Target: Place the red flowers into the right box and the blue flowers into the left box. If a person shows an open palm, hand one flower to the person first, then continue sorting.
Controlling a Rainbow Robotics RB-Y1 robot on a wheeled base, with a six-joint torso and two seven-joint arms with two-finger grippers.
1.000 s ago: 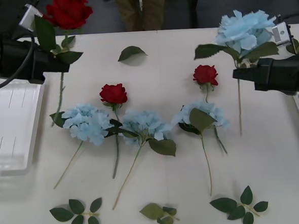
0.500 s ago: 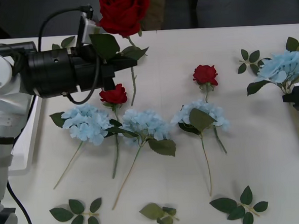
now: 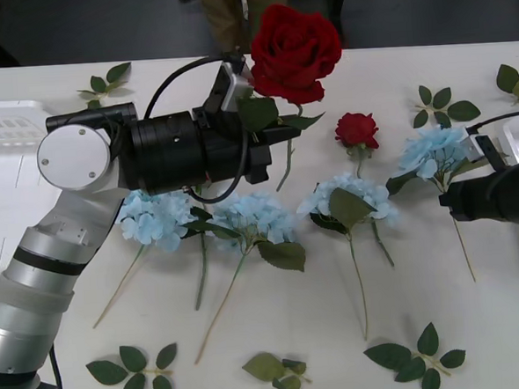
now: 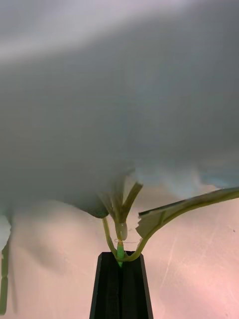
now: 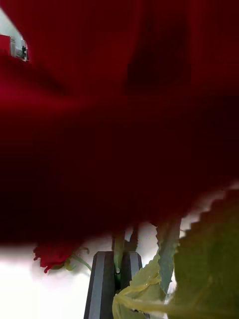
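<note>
Left gripper (image 3: 269,137) clamps red rose (image 3: 294,41) stem under head; right gripper (image 4: 119,259) pinches blue hydrangea (image 3: 433,151) stem. You handle light, floppy, top-heavy flowers: grip near head.

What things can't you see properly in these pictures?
- Right box: front view, only a pale rim shows; the picture's edge and the right arm cover the rest.
- Left box: front view, partly behind the left arm.
- Table under the held rose: left wrist view, the red petals block it.
- Held blue flower: right wrist view, a blurred grey mass.
- Person: front view, cut off by the top edge.
</note>
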